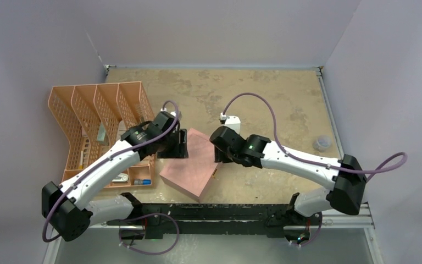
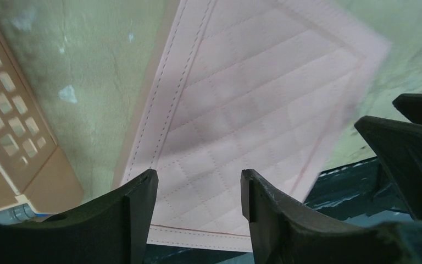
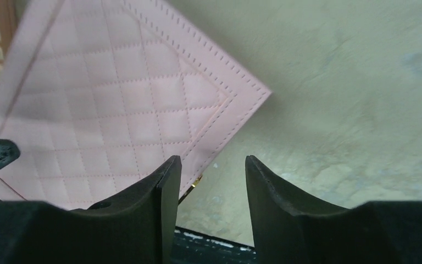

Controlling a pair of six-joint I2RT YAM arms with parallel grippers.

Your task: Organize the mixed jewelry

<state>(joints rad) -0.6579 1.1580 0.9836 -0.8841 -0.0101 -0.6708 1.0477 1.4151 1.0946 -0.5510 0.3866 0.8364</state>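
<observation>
Pink quilted case (image 1: 192,170) lies between left gripper (image 2: 198,184) and right gripper (image 3: 213,168).

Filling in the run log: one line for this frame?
left gripper open, over pink box | right gripper open, at its right edge | box closed

Tan table (image 1: 264,93) carries pink quilted case (image 1: 195,168), orange rack (image 1: 96,104), clear cup (image 1: 322,143).

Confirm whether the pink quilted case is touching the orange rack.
Apart. The left wrist view shows bare table running between the pink quilted case and the orange rack.
</observation>
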